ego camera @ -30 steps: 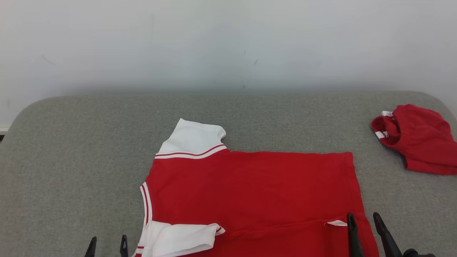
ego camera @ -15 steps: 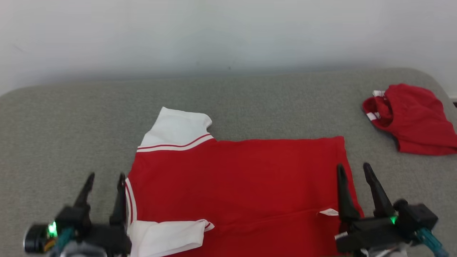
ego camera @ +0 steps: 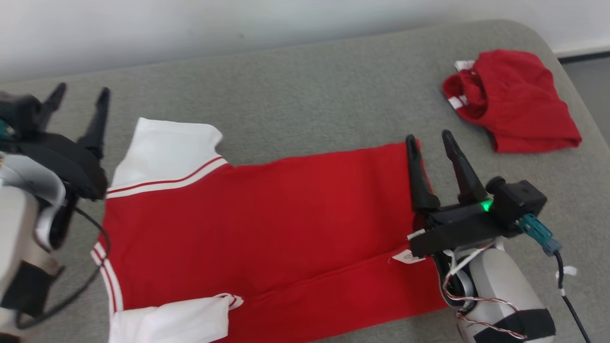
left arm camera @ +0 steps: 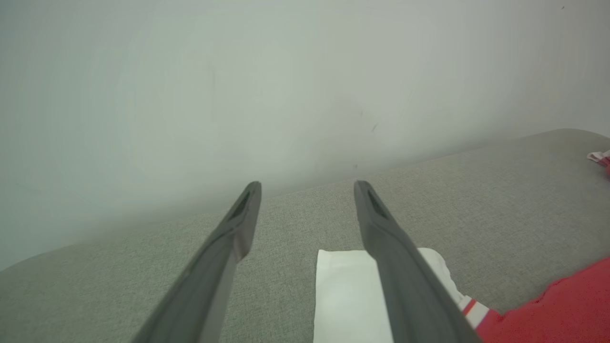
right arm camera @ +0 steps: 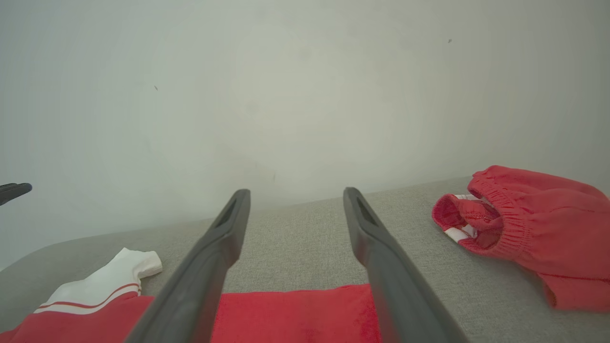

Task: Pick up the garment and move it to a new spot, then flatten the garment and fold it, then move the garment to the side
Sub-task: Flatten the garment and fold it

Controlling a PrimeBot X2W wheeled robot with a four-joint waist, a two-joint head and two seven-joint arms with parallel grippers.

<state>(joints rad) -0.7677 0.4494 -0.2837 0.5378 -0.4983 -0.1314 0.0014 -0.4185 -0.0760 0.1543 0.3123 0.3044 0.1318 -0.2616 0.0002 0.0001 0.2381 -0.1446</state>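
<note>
The garment [ego camera: 267, 214], a red jersey with white sleeves and striped trim, lies spread flat on the grey padded surface [ego camera: 310, 85]. One white sleeve [ego camera: 167, 152] sticks out at its far left, and the other lies folded over at the near left. A small white label [ego camera: 405, 257] shows near its right hem. My left gripper [ego camera: 81, 93] is open and hovers just left of the far sleeve [left arm camera: 343, 295]. My right gripper [ego camera: 429, 138] is open over the far right corner of the red cloth [right arm camera: 295, 314]. Neither holds anything.
A smaller crumpled red garment [ego camera: 512, 100] lies at the far right, also in the right wrist view [right arm camera: 533, 228]. The surface's rounded right edge [ego camera: 567, 76] drops to the floor there. A pale wall [ego camera: 190, 24] runs along the back.
The head camera has tilted down and turned. Both arms have reached forward along the garment's sides, from its near edge to its far corners. Both grippers stayed open.
</note>
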